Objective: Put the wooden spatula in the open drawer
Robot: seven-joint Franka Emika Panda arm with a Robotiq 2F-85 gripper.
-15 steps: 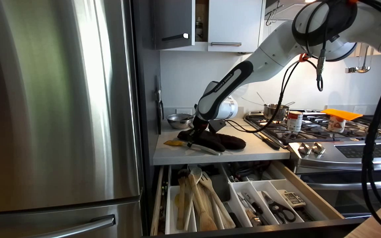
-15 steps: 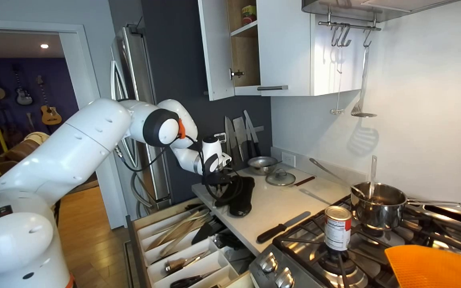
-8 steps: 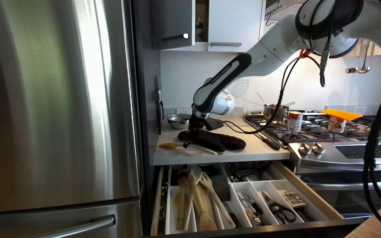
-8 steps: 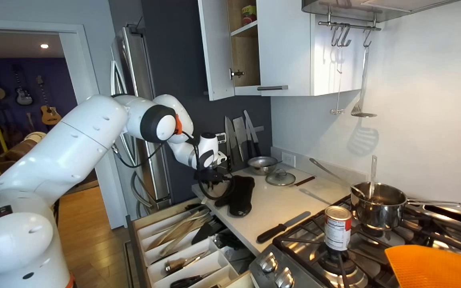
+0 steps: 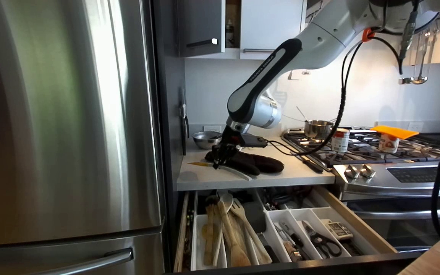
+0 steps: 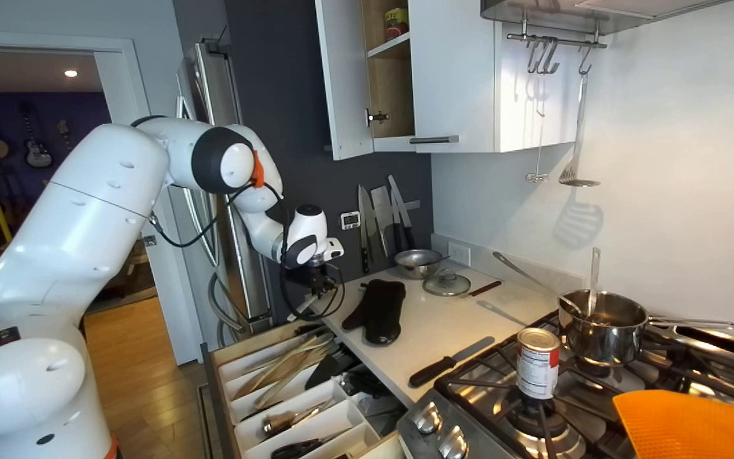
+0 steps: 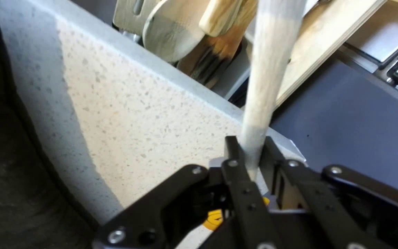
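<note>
The pincer (image 7: 252, 148) clasps the spatula (image 7: 271, 62) over the left of the desk (image 5: 300, 175), on the near side of the mitt (image 5: 267, 163), while the drawer (image 5: 369, 236) stands open lower and nearer.

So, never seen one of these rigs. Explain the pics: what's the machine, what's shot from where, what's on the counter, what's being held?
The machine is a single white Franka robot arm, ending in a black tool that grips things. Two pictures are exterior views, taken from different places outside the robot; the close-up is the wrist view, looking out past the tool.

On the counter are a black mitt-like item, a metal bowl, a glass lid and a black-handled knife.

In the wrist view the tool is closed on the wooden spatula, which runs out of the top of the picture. The open drawer, where it is meant to go, is pulled out below the counter's edge and holds other wooden utensils.
</note>
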